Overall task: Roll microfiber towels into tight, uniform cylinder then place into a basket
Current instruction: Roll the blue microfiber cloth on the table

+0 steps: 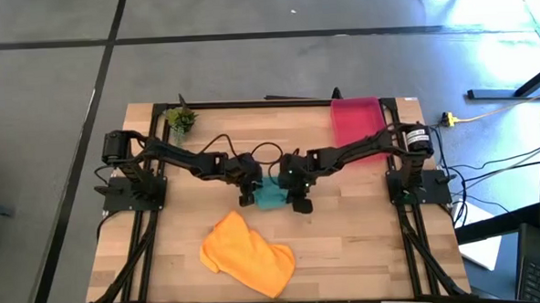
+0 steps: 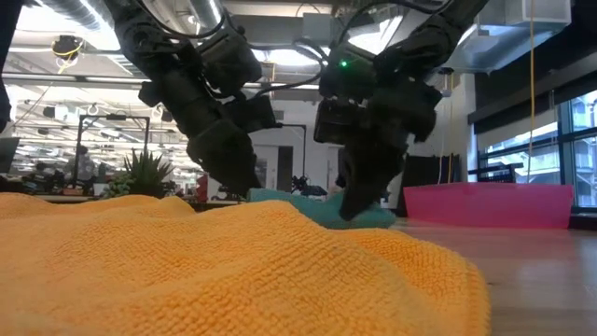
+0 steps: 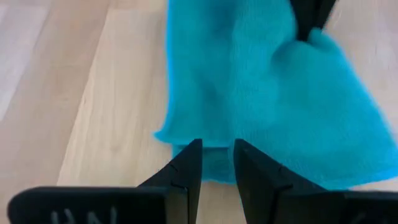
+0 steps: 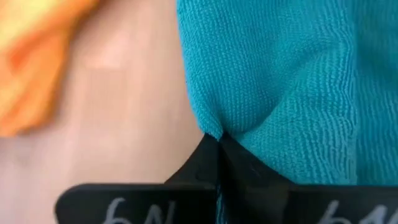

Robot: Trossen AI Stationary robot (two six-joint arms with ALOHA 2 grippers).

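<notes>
Now, taking the teal towel (image 1: 272,196) as my landmark: at its left edge my left pincer (image 1: 247,194) has its fingers slightly apart, the tips at the cloth's hem, not visibly clamped. At the towel's right edge my right pincer (image 4: 217,144) is pinched together on a fold of teal cloth, I judge to anchor that side for rolling. The towel lies bunched between both pincers on the surface (image 1: 347,249); its long axis I cannot tell. The orange towel (image 1: 247,253) sits crumpled nearer the surface's front, the basket (image 1: 356,122) beyond, rightward.
</notes>
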